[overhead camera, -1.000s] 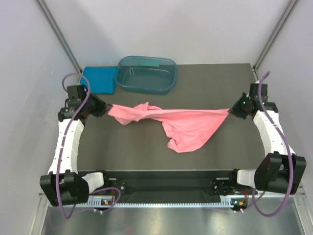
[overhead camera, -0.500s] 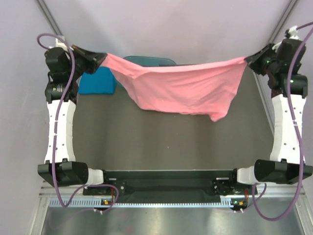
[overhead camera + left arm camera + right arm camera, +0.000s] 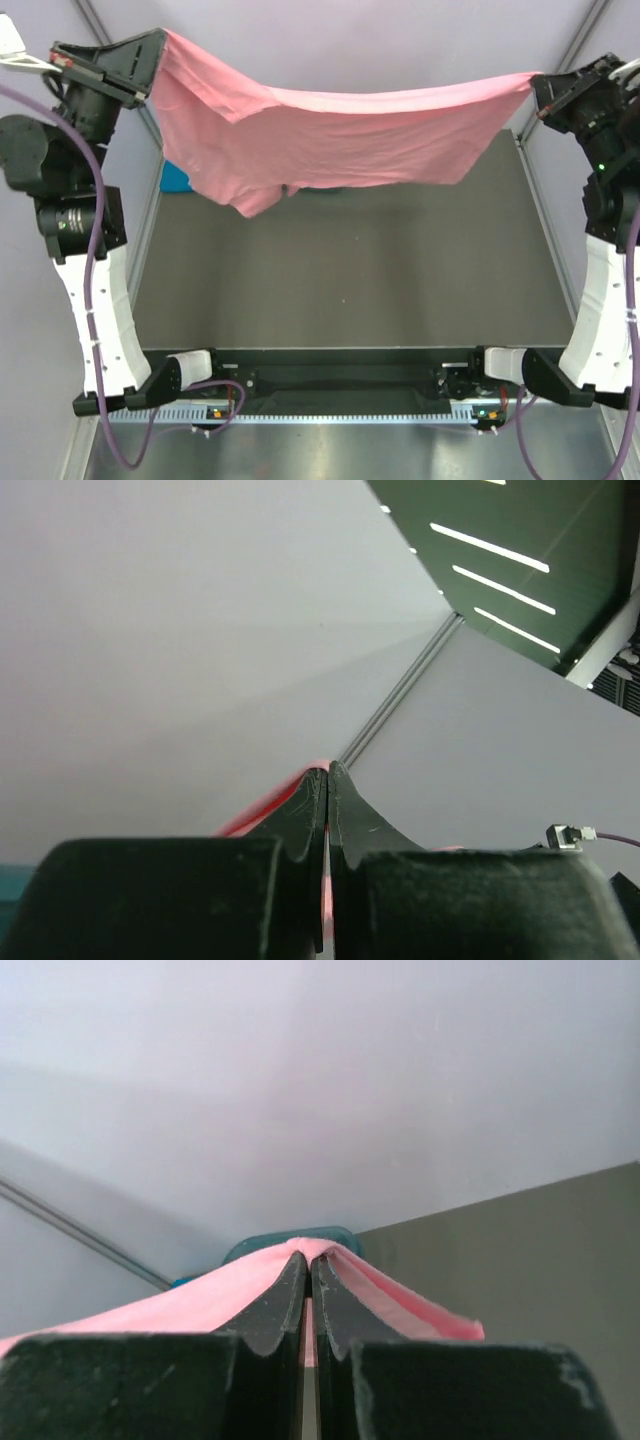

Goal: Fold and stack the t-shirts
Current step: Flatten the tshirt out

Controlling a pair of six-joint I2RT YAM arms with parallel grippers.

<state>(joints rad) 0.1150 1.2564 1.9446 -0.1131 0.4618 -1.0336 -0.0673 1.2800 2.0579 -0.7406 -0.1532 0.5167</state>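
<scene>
Left hand [image 3: 162, 40] at ten o'clock and right hand [image 3: 536, 84] at two each pinch the pink t-shirt [image 3: 330, 140] tight, spread above the surface [image 3: 350, 280].

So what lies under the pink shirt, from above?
A sliver of the blue shirt at its left edge, and the table. The pink shirt hides most of the rest there; the tub rim shows best from the right wrist.

The hanging salmon-pink shirt [image 3: 330, 140] curtains off the counter's [image 3: 350, 270] far end. The teal-blue shirt [image 3: 172, 179] shows only a sliver, and the tub [image 3: 290, 1241] shows just a rim on the right wrist view. Past the left fingers [image 3: 296, 818], pink cloth barely peeks.
</scene>
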